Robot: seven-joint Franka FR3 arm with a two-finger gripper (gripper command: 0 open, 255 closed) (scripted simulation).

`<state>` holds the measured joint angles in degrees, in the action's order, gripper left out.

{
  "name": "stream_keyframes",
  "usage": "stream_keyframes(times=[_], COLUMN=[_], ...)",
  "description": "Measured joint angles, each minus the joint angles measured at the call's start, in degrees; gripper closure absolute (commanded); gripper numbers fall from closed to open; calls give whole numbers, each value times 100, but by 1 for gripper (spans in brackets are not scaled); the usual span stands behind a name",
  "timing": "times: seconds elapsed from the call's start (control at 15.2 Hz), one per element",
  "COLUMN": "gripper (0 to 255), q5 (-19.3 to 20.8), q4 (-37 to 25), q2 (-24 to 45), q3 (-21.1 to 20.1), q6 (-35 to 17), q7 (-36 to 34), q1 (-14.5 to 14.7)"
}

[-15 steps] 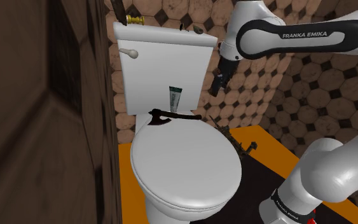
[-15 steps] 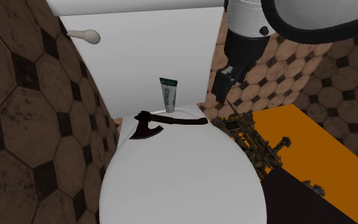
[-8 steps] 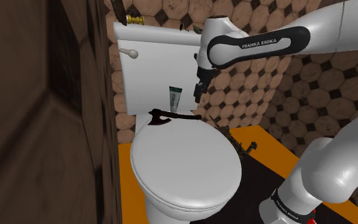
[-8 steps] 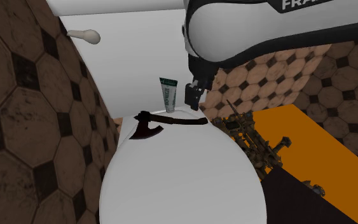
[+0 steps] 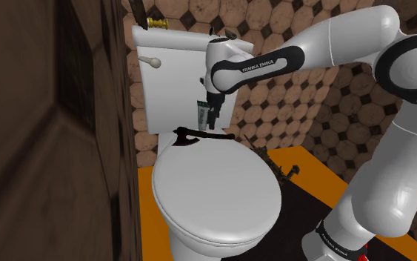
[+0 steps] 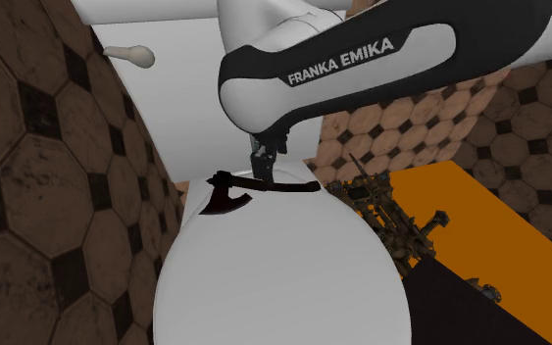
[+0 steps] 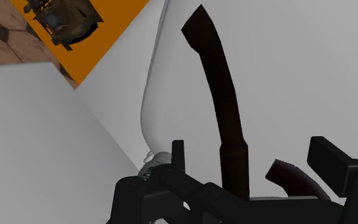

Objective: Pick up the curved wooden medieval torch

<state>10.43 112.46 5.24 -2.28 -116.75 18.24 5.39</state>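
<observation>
Two spread fingers [image 7: 333, 168] of the gripper [image 7: 250, 147] straddle the curved dark torch [image 7: 217, 83]; it should lower squarely over the handle before closing.

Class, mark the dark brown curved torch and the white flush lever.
Dark brown curved torch [image 6: 288, 185]: second exterior view, middle of its handle.
White flush lever [image 6: 129, 53]: second exterior view, its middle.
</observation>
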Motion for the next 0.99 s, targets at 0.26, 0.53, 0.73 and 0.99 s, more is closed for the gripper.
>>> stream_keyframes(times=[0.26, 0.53, 0.73, 0.99], gripper=[0, 0, 0, 255], q5=[75, 109, 139, 144], q4=[-413, -347, -246, -222], q2=[662, 820, 930, 943], q3=[-57, -59, -47, -49], q6=[-107, -313, -521, -575], q7=[253, 230, 199, 189], q1=[50, 60, 53, 56])
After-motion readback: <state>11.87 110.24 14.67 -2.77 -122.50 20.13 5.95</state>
